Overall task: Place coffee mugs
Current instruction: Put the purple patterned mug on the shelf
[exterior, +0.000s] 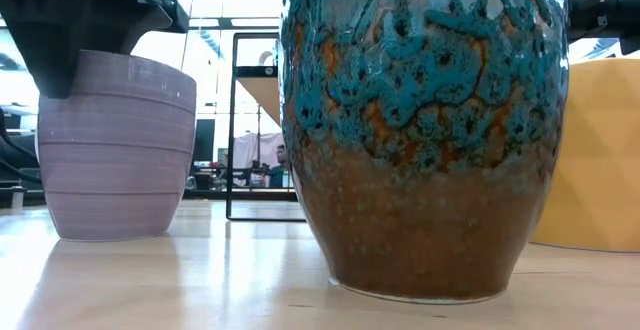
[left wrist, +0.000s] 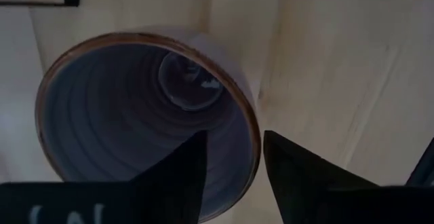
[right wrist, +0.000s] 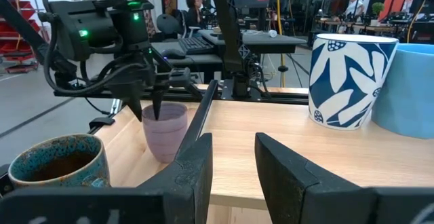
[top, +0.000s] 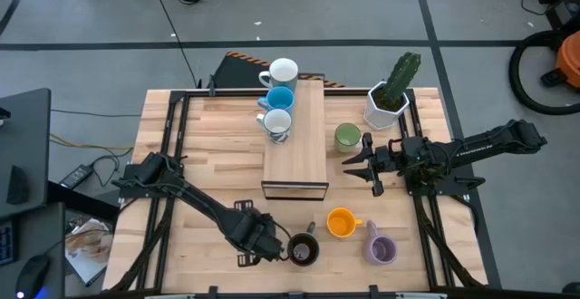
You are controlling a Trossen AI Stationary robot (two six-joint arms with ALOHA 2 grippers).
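My left gripper (left wrist: 234, 163) is open over a lavender mug (left wrist: 135, 115) that stands upright on the table near its near edge. One finger is inside the mug, the other outside its wall. The right wrist view shows that gripper (right wrist: 146, 112) pointing down at the mug (right wrist: 166, 132). In the high view the gripper (top: 267, 242) hides this mug. A dark brown mug (top: 304, 251) stands just right of it. An orange mug (top: 340, 222) and a second lavender mug (top: 381, 248) sit further right. My right gripper (top: 367, 168) hangs empty and slightly open beside a green mug (top: 347, 136). My left gripper comes from above, pointing down, with the mug's rim (left wrist: 258, 146) between its two fingers. The outer finger (left wrist: 291, 176) is close to the wall and the inner finger (left wrist: 183, 180) stands apart from it. Whether either finger touches the mug, I cannot tell.
A wooden riser (top: 294, 145) stands mid-table with a white mug (top: 284, 70), a blue mug (top: 279, 97) and a white patterned mug (top: 276, 122) along its left side. A white hexagonal cactus pot (top: 390, 100) stands at the far right. Black rails run along both table sides.
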